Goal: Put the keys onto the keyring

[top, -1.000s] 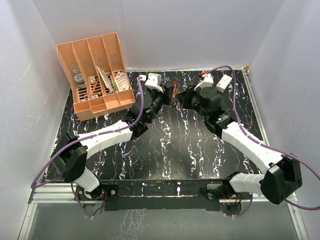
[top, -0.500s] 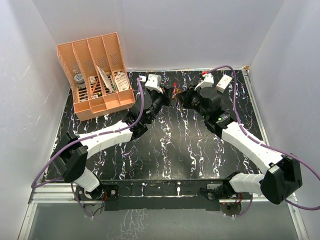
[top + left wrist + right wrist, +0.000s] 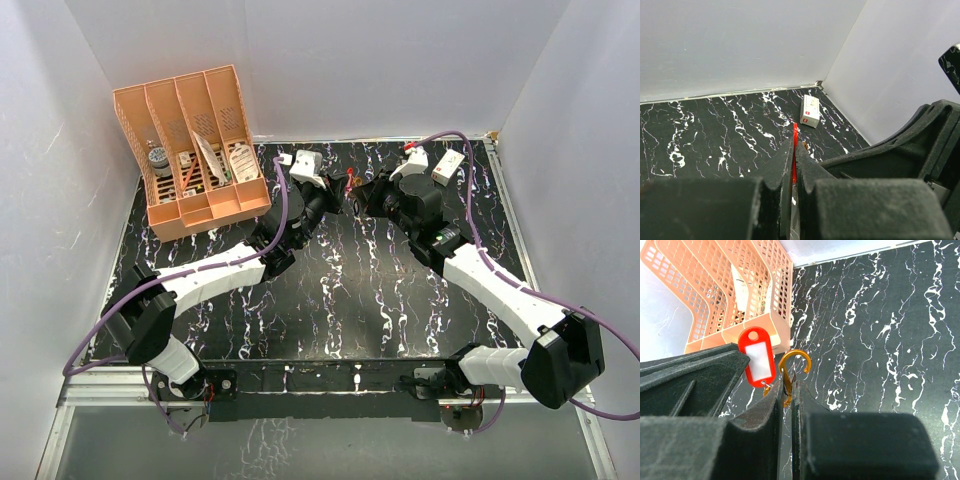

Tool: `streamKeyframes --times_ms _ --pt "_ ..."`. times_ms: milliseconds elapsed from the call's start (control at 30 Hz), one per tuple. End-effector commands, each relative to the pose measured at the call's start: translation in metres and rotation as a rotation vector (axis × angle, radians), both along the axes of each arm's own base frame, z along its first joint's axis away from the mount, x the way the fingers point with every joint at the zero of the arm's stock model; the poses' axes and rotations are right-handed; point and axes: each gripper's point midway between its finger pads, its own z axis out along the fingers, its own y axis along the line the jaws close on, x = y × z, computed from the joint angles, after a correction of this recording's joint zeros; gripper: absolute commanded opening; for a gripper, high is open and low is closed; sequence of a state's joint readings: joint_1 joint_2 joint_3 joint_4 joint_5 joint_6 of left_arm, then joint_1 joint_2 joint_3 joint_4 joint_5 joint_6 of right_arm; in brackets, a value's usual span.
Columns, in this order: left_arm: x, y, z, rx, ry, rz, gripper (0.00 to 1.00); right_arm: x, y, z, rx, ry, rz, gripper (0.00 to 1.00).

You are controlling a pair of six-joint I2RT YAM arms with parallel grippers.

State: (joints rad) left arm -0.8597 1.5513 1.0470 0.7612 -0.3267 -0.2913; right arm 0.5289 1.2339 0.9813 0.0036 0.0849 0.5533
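My left gripper (image 3: 338, 191) and right gripper (image 3: 364, 194) meet tip to tip above the far middle of the table. The left gripper (image 3: 795, 146) is shut on the red-headed key (image 3: 795, 136), seen edge-on between its jaws. In the right wrist view this key (image 3: 756, 356) shows as a red tag with a white label. The right gripper (image 3: 789, 386) is shut on the orange-gold keyring (image 3: 793, 365), whose open hook stands up just right of the red key, almost touching it. The plain silver key does not show.
An orange mesh file organiser (image 3: 190, 150) with several items stands at the back left, also in the right wrist view (image 3: 725, 295). A small white box (image 3: 448, 165) lies at the back right, also in the left wrist view (image 3: 810, 111). White walls enclose the table.
The two grippers have hardly moved, and the small gap between them is much as it was. Both stay shut on what they hold.
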Motion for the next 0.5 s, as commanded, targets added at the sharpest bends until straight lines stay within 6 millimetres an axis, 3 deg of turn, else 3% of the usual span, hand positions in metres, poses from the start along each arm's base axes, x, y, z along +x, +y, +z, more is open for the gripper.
streamKeyframes --times_ms 0,467 --pt "-0.0053 0.0021 0.0209 -0.057 -0.04 -0.012 0.0 0.0073 -0.0004 0.0337 0.044 -0.072 -0.024 0.0" --pt "-0.0052 0.0001 0.0255 -0.064 -0.048 -0.017 0.0 0.0074 0.0014 0.0313 0.04 -0.064 -0.016 0.0"
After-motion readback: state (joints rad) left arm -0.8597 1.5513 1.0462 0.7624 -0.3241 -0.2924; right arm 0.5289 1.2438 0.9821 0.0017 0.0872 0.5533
